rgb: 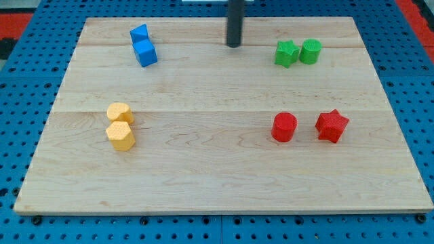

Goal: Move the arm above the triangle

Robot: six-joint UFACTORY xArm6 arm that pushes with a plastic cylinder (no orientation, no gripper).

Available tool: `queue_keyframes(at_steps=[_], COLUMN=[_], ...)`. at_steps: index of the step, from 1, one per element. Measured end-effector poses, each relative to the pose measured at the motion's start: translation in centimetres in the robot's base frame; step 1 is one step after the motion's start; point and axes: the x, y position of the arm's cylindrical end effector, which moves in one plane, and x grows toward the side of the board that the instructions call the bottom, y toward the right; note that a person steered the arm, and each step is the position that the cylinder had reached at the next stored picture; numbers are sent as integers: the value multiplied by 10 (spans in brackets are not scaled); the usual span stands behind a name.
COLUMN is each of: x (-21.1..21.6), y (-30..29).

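Observation:
The blue triangle block lies near the board's top left, touching a blue cube just below it. My tip is the lower end of a dark rod near the top middle of the board. It stands well to the right of the blue triangle and touches no block.
A green star and a green cylinder sit at the top right. A red cylinder and a red star sit at the right. Two yellow blocks touch at the left. The wooden board lies on a blue pegboard.

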Motion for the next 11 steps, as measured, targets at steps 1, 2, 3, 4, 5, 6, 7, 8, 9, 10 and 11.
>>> queue_keyframes(at_steps=[1, 2, 3, 4, 5, 6, 7, 8, 9, 10, 11], x=[-15, -24, -24, -48, -66, -66, -66, -66, -66, -49, -46], y=[-56, -90, -90, -98, -134, -136, -150, -169, -169, -168, -168])
